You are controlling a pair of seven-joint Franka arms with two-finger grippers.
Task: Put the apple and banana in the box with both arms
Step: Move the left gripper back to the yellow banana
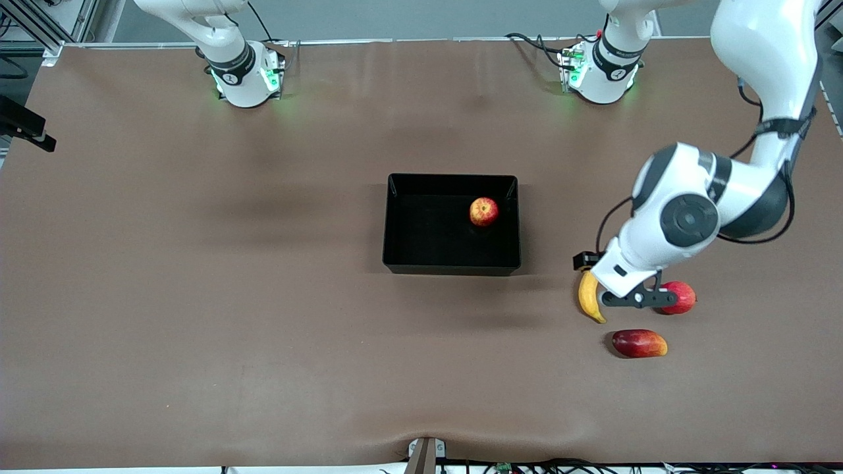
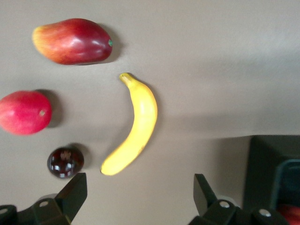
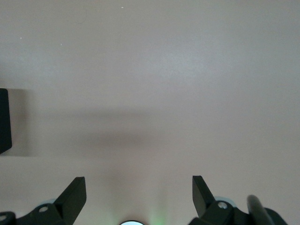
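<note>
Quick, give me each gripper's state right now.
Left gripper: open, empty, over the banana.
Right gripper: open, empty, waiting over bare table.

Glossy black plastic box (image 1: pixel 451 264); matt brown table covering (image 1: pixel 197 296); smooth, waxy-skinned banana (image 2: pixel 132 125) and apple (image 1: pixel 483 212).

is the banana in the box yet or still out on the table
Out. The banana lies on the table beneath the open left gripper; the box holds only the apple.

Red-yellow apple (image 1: pixel 483 211) sits in the shallow black box (image 1: pixel 395 224) mid-worktop; curved yellow banana (image 1: pixel 589 297) lies flat outside, toward the left arm's end.
</note>
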